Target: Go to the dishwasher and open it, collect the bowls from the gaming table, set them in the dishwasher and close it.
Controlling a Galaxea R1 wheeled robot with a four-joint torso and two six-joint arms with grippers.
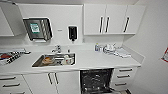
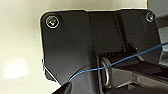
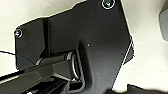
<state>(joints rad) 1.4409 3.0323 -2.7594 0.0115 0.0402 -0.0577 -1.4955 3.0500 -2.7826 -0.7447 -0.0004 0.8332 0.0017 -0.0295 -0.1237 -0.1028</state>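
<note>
Below the tabletop, right of the sink: the dishwasher stands open.

The dishwasher shows its dark inside and wire racks under the white tabletop, between white cabinet doors on one side and a stack of drawers on the other; its door looks dropped forward at the lower edge of the head view. The sink holds some crockery. Opening seems done, so the work in hand is likely getting to or from the gaming table. Best to keep the base well clear of the lowered door and square to the opening. Both wrist views show dark robot parts over pale floor; whether either arm's fingers are spread or closed, or carry anything, I cannot tell.
</note>
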